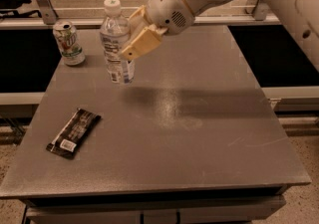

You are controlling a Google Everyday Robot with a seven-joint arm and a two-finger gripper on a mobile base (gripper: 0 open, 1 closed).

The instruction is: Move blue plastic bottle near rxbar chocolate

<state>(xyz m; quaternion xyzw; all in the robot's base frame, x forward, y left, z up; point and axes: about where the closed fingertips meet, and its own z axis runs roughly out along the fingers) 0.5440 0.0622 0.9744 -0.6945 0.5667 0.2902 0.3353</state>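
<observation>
Soda can [68, 43] upright on grey table [199, 133]

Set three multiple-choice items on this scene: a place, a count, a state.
1. Green-and-white soda can: A far-left corner of the grey table; B near-right corner; C floor.
2. Objects on or above the table: A two; B three; C five.
3. Tall clear plastic bottle: A lying flat; B upright in the gripper; C uncapped.
Key: 1A, it stands at the back left. 2B, can, bottle, dark flat wrapped bar. 3B, the gripper clamps it upright, white cap on.
</observation>
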